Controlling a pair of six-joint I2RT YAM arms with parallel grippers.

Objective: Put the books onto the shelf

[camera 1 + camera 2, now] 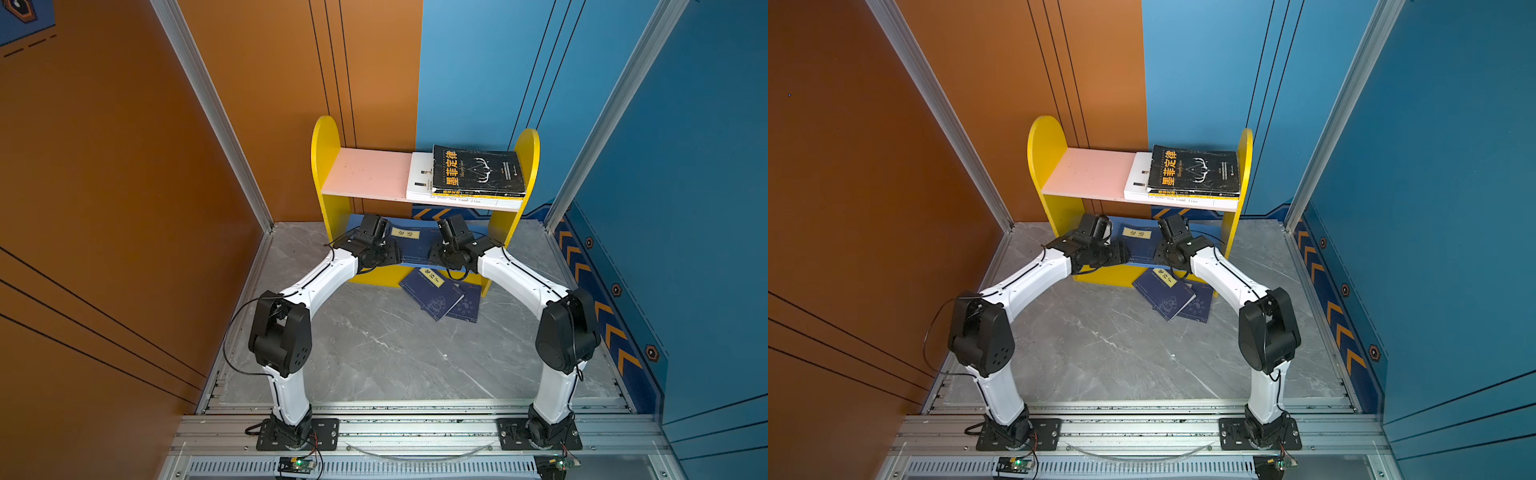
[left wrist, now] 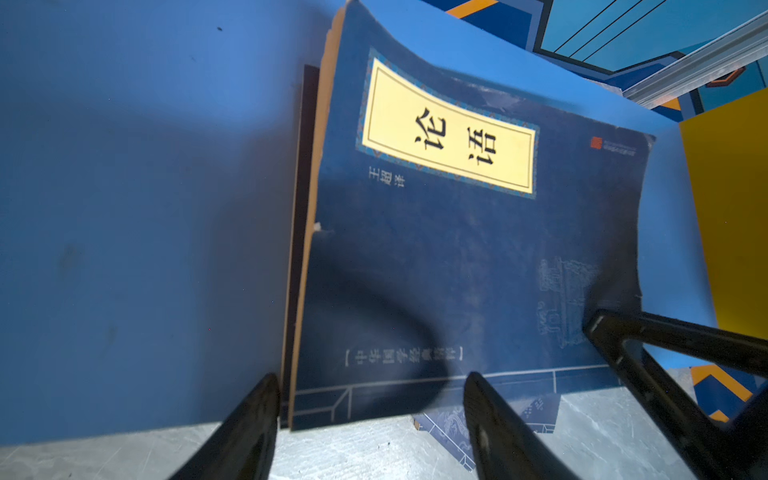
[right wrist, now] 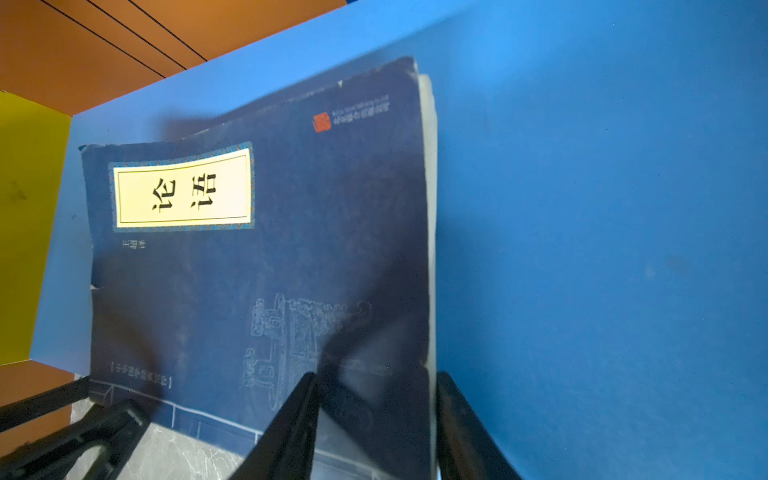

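One navy book (image 1: 415,249) lies flat on the blue lower board (image 2: 145,208) of the shelf (image 1: 326,166), its near end overhanging the front. The left gripper (image 2: 370,376) straddles the book's left edge, jaws wide apart, gripping nothing; the right gripper (image 3: 376,374) straddles its right edge, jaws partly spread, empty. On the pink upper board (image 1: 365,172) a black book (image 1: 478,170) tops a white book (image 1: 419,178). A second navy book (image 1: 432,293) overlaps a third navy book (image 1: 467,307) on the grey floor (image 1: 374,353) in front.
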